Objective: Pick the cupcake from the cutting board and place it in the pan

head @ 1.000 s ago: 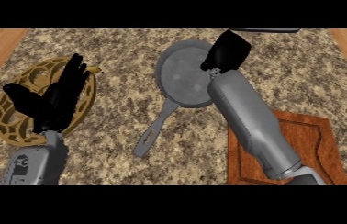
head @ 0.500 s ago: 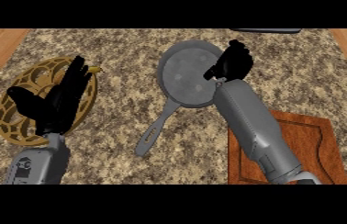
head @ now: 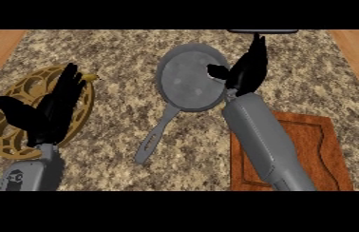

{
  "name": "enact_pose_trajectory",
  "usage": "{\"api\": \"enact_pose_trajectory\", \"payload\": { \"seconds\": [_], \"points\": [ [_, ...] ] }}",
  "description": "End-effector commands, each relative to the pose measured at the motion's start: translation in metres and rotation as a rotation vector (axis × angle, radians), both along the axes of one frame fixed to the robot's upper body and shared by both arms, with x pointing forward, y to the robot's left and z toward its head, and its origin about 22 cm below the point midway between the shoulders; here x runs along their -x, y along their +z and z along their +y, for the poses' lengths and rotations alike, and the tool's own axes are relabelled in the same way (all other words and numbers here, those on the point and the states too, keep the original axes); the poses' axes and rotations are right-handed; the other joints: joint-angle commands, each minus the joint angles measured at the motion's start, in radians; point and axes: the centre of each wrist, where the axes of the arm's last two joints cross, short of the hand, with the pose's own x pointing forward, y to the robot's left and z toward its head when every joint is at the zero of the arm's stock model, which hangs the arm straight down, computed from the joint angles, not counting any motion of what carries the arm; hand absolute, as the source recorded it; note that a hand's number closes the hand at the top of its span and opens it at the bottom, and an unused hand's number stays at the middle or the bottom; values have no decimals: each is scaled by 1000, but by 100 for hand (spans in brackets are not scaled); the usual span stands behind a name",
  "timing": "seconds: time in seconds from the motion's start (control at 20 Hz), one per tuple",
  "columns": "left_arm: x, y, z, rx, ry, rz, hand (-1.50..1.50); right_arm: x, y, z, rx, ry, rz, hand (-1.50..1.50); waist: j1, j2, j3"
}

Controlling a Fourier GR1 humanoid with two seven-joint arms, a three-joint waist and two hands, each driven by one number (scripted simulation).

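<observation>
The cupcake shows as a small pale shape at the pan's right rim, by the thumb of the right hand, whose straightened fingers pinch nothing, so it looks already placed. The left hand rests spread, far left of the pan, above a gold trivet; the cutting board lies below and right of the pan

I saw the pan in the middle of the counter, its handle pointing toward me. The cutting board lay to its right, nearer me. A round trivet lay far left.
</observation>
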Motion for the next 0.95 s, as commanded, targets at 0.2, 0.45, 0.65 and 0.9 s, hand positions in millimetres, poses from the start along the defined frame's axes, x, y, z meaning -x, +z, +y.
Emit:
{"api": "enact_pose_trajectory", "payload": {
  "seconds": [0.2,0.45,0.65,0.9],
  "points": [
    [6,-5,1,17,25,17,0,83,-17,6,-261,32,-244,-150,-48,-10,0],
    [8,-1,20,-1,45,16,0,157,-12,14,-287,133,-281,-150,-51,-8,-2],
    [0,10,14,-7,43,-7,0,205,-11,2,-268,91,-305,-150,-35,1,-1],
    [7,4,3,-8,38,-6,0,244,-9,12,-232,85,-285,-150,-23,4,-1]
  ]
}}
